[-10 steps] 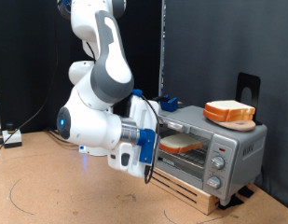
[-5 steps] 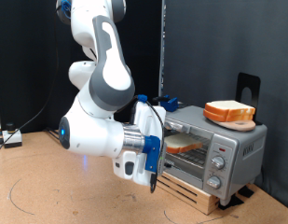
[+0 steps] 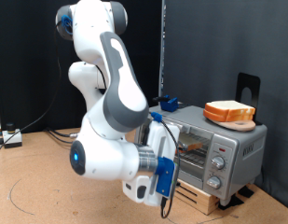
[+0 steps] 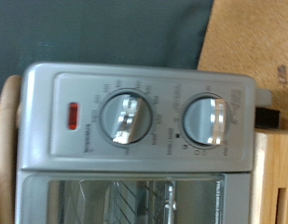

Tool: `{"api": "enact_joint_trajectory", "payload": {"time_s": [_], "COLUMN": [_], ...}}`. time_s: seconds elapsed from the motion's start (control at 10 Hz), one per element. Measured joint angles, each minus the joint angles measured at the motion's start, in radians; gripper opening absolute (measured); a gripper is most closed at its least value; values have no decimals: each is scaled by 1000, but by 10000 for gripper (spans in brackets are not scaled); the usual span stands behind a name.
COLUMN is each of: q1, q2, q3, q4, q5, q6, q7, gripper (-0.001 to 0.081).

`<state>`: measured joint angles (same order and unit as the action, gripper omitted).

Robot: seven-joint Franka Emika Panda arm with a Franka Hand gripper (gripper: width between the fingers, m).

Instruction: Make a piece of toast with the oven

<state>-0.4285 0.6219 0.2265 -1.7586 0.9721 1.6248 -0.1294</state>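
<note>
The silver oven (image 3: pixel 235 140) stands on a wooden pallet at the exterior view's right. Two slices of toast (image 3: pixel 228 111) with an orange-brown crust lie on a wooden board on top of it. My gripper (image 3: pixel 167 203) hangs low in front of the oven's glass door, close to the pallet, and my hand covers the left part of the door. The wrist view shows the oven's knob panel (image 4: pixel 50 93) close up, with two round knobs (image 4: pixel 125 119) (image 4: pixel 207 120), a red lamp (image 4: pixel 73 115) and the glass door with the wire rack (image 4: pixel 116 201). My fingers do not show there.
The wooden pallet (image 3: pixel 204 198) sits on a brown table. A black stand (image 3: pixel 248 87) rises behind the oven and a blue object (image 3: pixel 168 100) lies on top of its left end. Cables and a small box (image 3: pixel 11 138) lie at the far left.
My arm has swung down and towards the exterior view's right. My hand now sits lower in front of the oven door and hides part of the slice that showed inside.
</note>
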Motion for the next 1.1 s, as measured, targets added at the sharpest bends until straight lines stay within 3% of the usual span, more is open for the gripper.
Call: {"api": "enact_joint_trajectory", "payload": {"time_s": [0.3,0.5,0.8,1.1], "q1": [23,27,32,57], "q2": [117,154,168,170], "q3": [0,2,3,17], "q4": [105,139,138,95], "q5": [-47,-65,-66,-62], "q6": [-25,-49,-53,-22], "q7": [33,10,-2,-11], "gripper": [809,809,809,809]}}
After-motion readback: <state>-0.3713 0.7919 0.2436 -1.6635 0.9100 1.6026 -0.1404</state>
